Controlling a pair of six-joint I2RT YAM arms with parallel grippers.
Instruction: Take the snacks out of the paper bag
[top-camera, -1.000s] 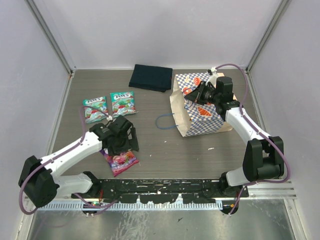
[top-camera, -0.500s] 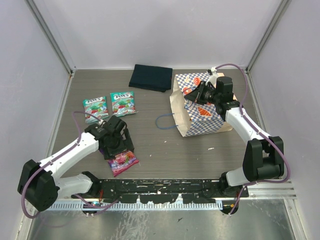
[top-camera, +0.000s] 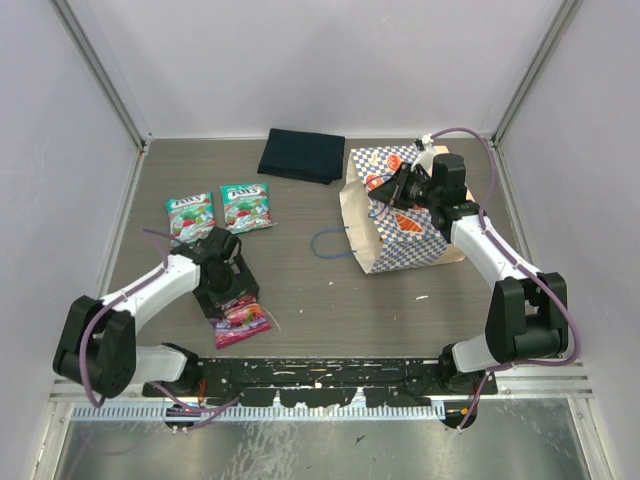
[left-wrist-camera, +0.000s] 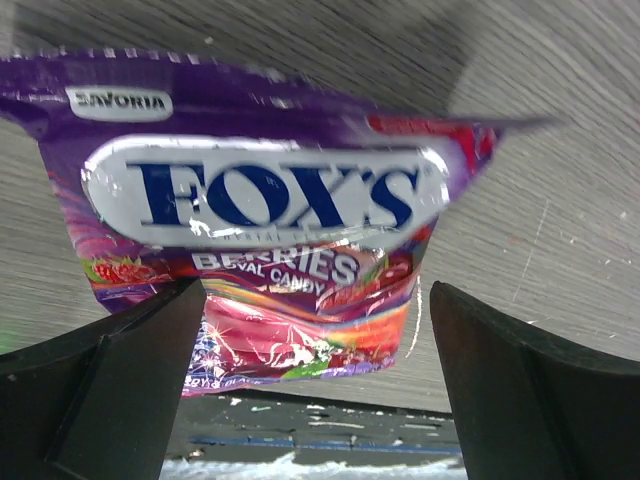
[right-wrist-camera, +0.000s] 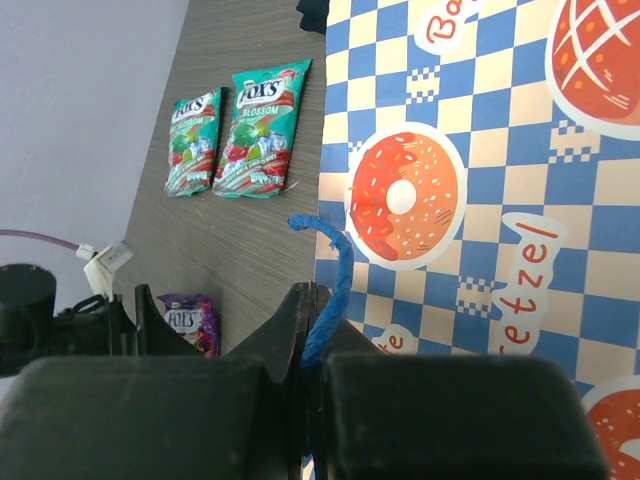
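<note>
Left end effector (top-camera: 229, 288), at the near left of the table (top-camera: 310, 295), has its fingers spread wide and holds nothing. It hangs over a purple pouch (top-camera: 241, 321) that lies flat on the table close to the near edge. In the left wrist view the two dark fingers (left-wrist-camera: 120, 385) stand either side of the pouch's (left-wrist-camera: 265, 225) lower end, and the white logo and berry pictures face up. Whether the fingers touch the pouch cannot be told.

Right end effector (top-camera: 390, 190), at the far right of the table, has its fingers pressed together on a thin blue cord handle (right-wrist-camera: 336, 275) of the paper bag (top-camera: 405, 235). The right wrist view shows the cord running up from between the fingertips along the checkered blue-and-white side of the bag (right-wrist-camera: 480, 200), which carries orange-red doughnut pictures. From above, the bag's cream-lined mouth is turned to the left, and its second handle (top-camera: 330, 243) loops out onto the table there.

Two teal pouches (top-camera: 191, 217) (top-camera: 246, 206) lie side by side, face up, on the far left of the table, well apart from the bag. A folded navy cloth (top-camera: 301, 155) lies at the far edge, just left of the bag.
</note>
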